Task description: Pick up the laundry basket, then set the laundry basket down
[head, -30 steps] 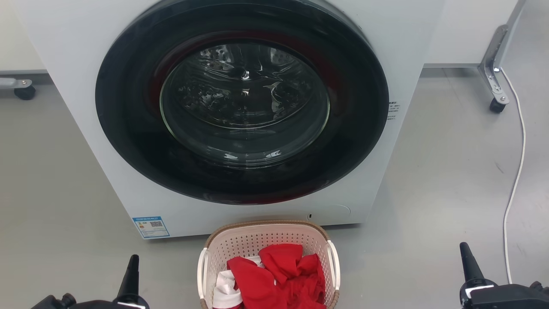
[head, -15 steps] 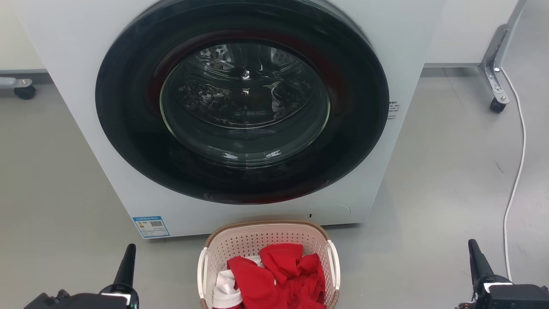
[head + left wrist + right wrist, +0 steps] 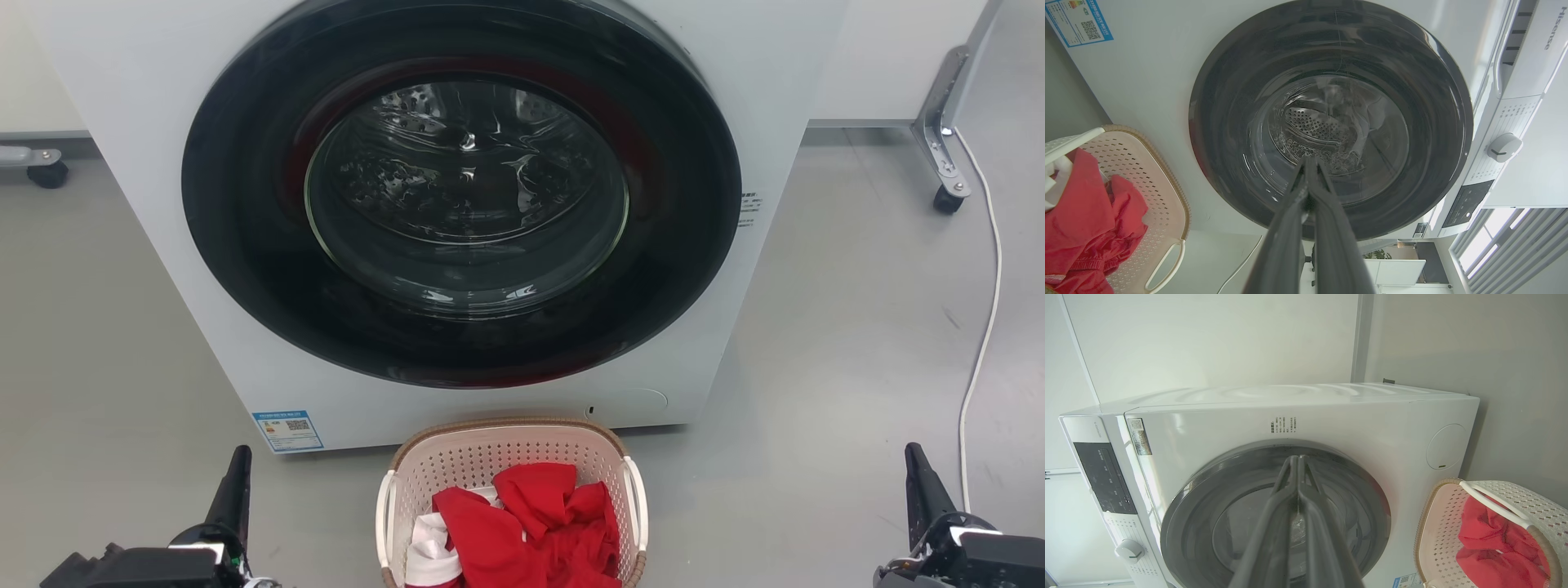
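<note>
Left end effector (image 3: 238, 467) is hovering low before the washing machine (image 3: 139, 114), off the corner bearing the blue label (image 3: 287, 430), with its dark fingers pointing toward the machine's front. In the left wrist view, the left end effector (image 3: 1306, 163) is holding both fingers pressed together at the tips, clenched on nothing, and is aiming at the machine's round dark door (image 3: 1229, 81); the white dial (image 3: 1504, 147) and dark control panel (image 3: 1466, 202) are lying beyond the door's far edge. Right end effector (image 3: 916, 467) is hovering off the machine's opposite front corner, above the grey floor (image 3: 816, 327) and near the white cable (image 3: 989, 302) that is trailing past that side of the machine. In the right wrist view, the right end effector (image 3: 1298, 458) is likewise clenched and empty, its fingertips meeting in front of the door's upper rim (image 3: 1331, 449).

Laundry basket (image 3: 490, 459) is sitting on the floor just in front of the machine's base, directly below the door and between the two end effectors, well apart from each. Whether its brown rim is touching the machine cannot be told. Red cloth (image 3: 531, 523) is piling inside the basket, with white cloth (image 3: 424, 557) showing beneath it on the label side. Each wrist view is catching the basket at its edge: perforated wall (image 3: 1161, 179) beside the door in the left, and wall (image 3: 1437, 531) below the round service cover (image 3: 1447, 446) in the right.
</note>
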Robot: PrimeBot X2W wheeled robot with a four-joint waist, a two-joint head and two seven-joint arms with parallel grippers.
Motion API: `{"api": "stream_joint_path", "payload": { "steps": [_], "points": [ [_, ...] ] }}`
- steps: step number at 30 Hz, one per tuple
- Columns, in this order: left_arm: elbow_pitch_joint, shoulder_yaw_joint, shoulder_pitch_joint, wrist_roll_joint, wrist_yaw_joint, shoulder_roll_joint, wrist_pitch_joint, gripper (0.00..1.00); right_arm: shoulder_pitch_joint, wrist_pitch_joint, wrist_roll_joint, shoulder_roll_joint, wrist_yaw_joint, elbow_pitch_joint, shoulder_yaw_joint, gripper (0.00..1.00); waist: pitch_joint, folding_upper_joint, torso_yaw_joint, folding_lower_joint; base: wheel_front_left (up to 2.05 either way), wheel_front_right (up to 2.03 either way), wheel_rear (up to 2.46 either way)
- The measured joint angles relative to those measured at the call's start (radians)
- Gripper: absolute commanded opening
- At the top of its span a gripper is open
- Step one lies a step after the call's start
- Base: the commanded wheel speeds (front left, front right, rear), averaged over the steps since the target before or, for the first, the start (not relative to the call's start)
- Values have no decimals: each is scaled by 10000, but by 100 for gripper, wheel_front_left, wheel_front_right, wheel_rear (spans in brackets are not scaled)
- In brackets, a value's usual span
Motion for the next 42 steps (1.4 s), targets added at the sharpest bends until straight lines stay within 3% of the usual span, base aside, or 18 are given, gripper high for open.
{"api": "stream_joint_path", "payload": {
  "steps": [42],
  "points": [
    [12,4,0,-6,0,-2,-2,0,-58,0,10,8,31,2,0,0,-1,0,0,0,0,0,0]
  ]
}}
